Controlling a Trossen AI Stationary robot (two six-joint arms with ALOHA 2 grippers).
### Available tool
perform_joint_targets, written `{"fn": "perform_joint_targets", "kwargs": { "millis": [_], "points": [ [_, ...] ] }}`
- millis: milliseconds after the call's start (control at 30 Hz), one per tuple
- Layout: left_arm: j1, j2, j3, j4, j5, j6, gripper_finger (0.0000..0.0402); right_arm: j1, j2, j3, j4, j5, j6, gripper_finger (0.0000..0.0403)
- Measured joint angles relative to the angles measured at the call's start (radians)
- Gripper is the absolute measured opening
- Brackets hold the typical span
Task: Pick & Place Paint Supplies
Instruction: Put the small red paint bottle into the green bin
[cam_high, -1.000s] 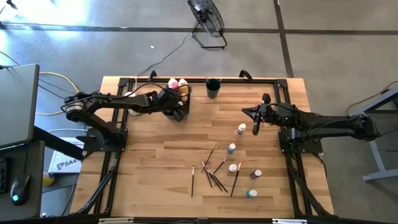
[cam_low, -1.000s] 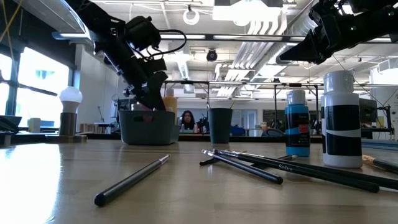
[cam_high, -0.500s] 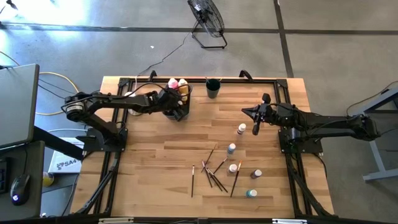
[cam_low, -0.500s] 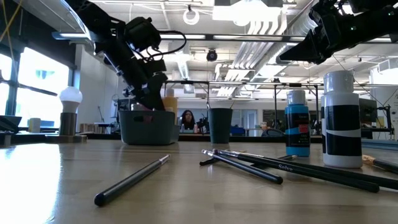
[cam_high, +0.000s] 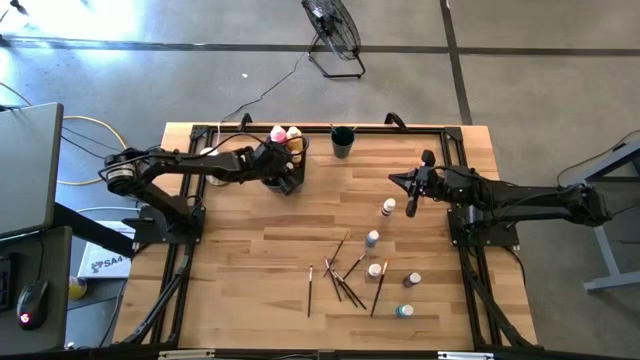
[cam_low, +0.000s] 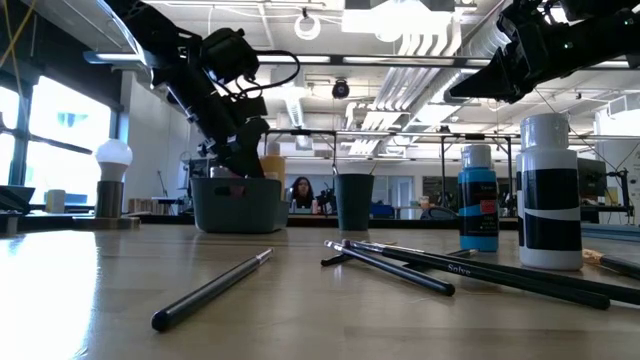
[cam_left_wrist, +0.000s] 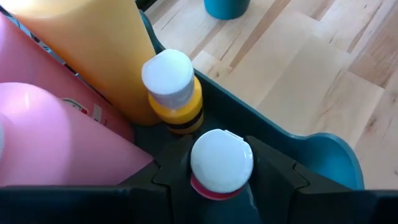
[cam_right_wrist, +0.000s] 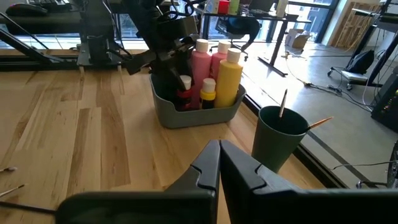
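Note:
A grey bin (cam_high: 296, 172) at the table's far left holds a tall pink squeeze bottle (cam_left_wrist: 56, 124), a tall yellow one (cam_left_wrist: 93, 43) and a small yellow paint bottle (cam_left_wrist: 171, 87). My left gripper (cam_high: 285, 172) reaches down into the bin, shut on a small red white-capped bottle (cam_left_wrist: 221, 162). Small paint bottles (cam_high: 388, 207) and dark-handled paintbrushes (cam_high: 345, 275) lie spread on the table's right half. My right gripper (cam_right_wrist: 219, 162) hovers shut above the table at the right, holding nothing. My left gripper has the small red bottle between its two fingers, one on each side just below the white cap (cam_left_wrist: 205, 186). The fingers slant down into the bin from the table's left. The bottle stands upright inside the bin, beside the small yellow bottle; its base is hidden.
A dark green cup (cam_high: 342, 142) with brushes in it stands right of the bin at the far edge. A white knob on a tan base (cam_low: 112, 180) stands at the far left. In the low view a blue bottle (cam_low: 478, 200) and a black-and-white bottle (cam_low: 548, 195) stand near.

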Motion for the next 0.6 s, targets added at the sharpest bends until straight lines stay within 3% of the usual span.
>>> {"fn": "perform_joint_targets", "kwargs": {
  "millis": [333, 600],
  "points": [
    [0.0, 0.002, 0.044, -0.03, -0.028, 0.046, 0.0139, 0.0, 0.0, 0.0, 0.0, 0.0, 0.0, 0.0004],
    [0.0, 0.002, 0.122, -0.165, -0.022, 0.06, 0.0139, 0.0, 0.0, 0.0, -0.006, 0.0, 0.0, 0.0004]
  ]
}}
